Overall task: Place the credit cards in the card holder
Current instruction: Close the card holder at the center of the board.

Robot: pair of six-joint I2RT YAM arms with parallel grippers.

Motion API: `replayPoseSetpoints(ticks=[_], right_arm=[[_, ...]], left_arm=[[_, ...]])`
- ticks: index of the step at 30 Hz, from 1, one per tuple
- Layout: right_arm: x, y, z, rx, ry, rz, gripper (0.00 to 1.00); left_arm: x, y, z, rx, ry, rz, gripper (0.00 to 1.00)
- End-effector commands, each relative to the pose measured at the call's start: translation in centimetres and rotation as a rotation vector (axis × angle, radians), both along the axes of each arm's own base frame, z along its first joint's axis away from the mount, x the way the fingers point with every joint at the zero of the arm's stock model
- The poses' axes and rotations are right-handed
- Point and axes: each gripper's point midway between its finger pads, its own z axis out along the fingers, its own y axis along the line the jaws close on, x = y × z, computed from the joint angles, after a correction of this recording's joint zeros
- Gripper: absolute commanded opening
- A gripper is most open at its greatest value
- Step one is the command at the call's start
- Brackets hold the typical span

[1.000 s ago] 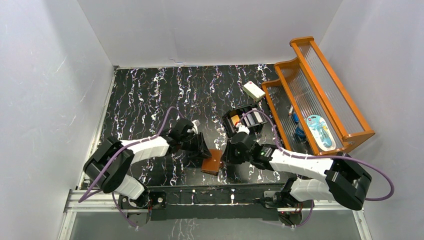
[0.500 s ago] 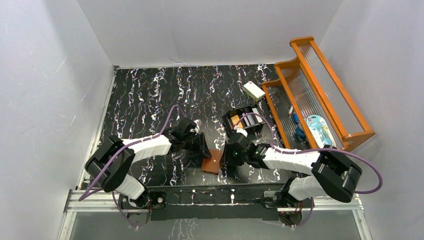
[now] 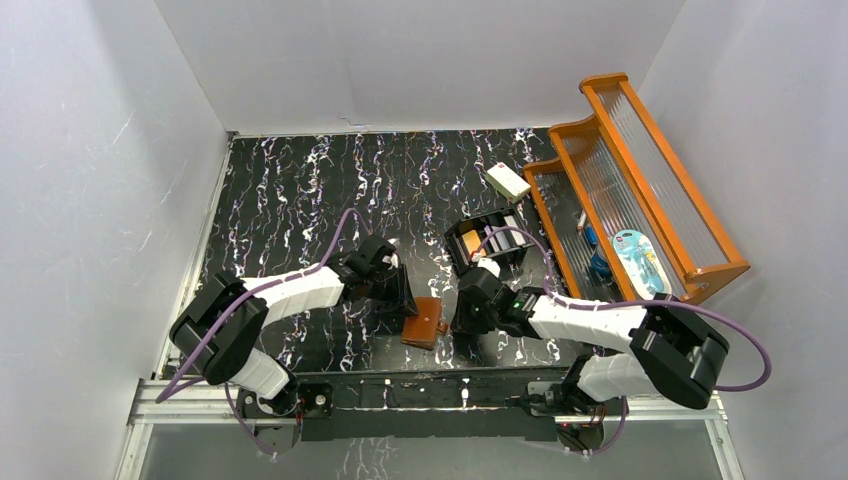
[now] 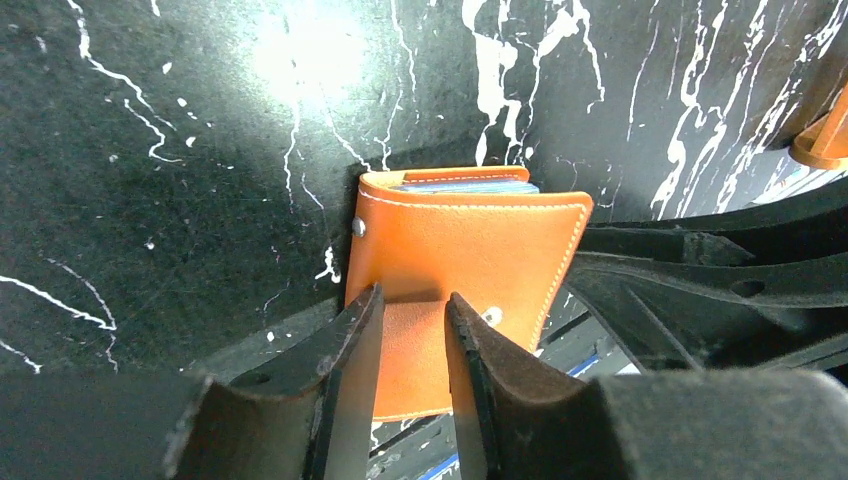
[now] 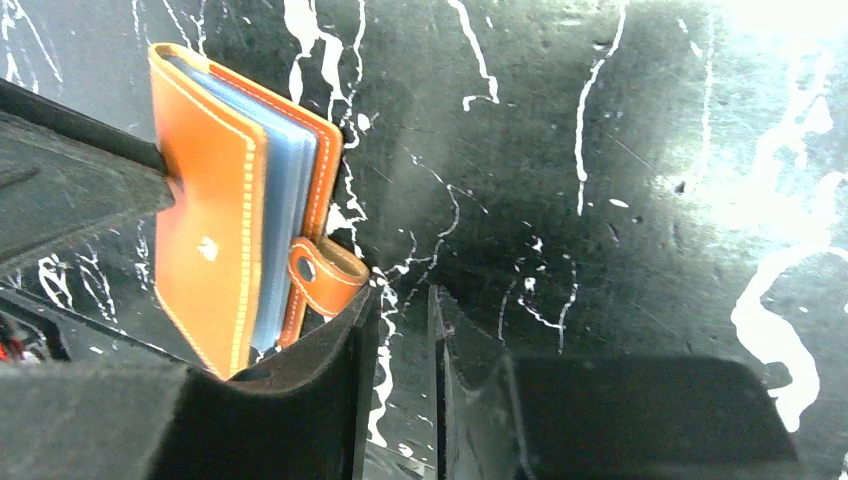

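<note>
The card holder (image 3: 424, 322), a brown leather wallet, lies folded near the table's front edge, with pale blue card slots showing at its edge (image 5: 285, 200). Its snap tab (image 5: 325, 275) hangs unfastened. My left gripper (image 3: 406, 305) is at its left edge. In the left wrist view the two fingertips (image 4: 362, 312) rest on the leather cover (image 4: 470, 240), jaws nearly closed. My right gripper (image 3: 460, 320) is just right of the wallet, jaws nearly closed and empty, left finger (image 5: 350, 340) beside the tab. An orange card (image 3: 468, 240) sits in a black box (image 3: 490, 240).
A white block with a red mark (image 3: 508, 181) lies at the back right. An orange wooden rack (image 3: 640, 190) with small items fills the right side. Grey walls close in the table on three sides.
My right gripper has shifted a little beside the wallet's right edge. The left gripper and the wallet have hardly moved.
</note>
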Motion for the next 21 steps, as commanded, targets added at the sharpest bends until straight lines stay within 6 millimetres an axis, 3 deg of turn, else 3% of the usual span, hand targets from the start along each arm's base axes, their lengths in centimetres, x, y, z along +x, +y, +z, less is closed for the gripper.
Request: replayPoseSetpoints(ticks=[1, 6, 9, 13, 16, 21], right_arm=[[0.2, -1.2, 0.6, -0.057, -0.045, 0.049, 0.33], [0.7, 1.5, 2.8, 0.024, -0.167, 0.265, 0.45], [1.0, 1.5, 2.2, -0.028, -0.136, 0.262, 0.48], [0.8, 2.1, 1.2, -0.030, -0.054, 0.198, 0.48], [0.7, 3.4, 1.1, 0.027, -0.075, 0.259, 0.50], [0.3, 4.3, 0.6, 0.015, -0.091, 0.395, 0.56]], left_arm=[[-1.2, 3.3, -2.2, 0.175, 0.045, 0.020, 0.30], [-1.3, 3.3, -2.1, 0.175, 0.055, 0.025, 0.30], [-1.4, 2.3, -1.3, 0.129, 0.078, 0.018, 0.30], [-1.0, 0.7, 1.3, 0.037, 0.063, 0.023, 0.30], [-0.4, 0.1, 3.1, -0.009, 0.030, 0.032, 0.31], [-0.3, -0.1, 3.2, -0.009, 0.029, 0.024, 0.31]])
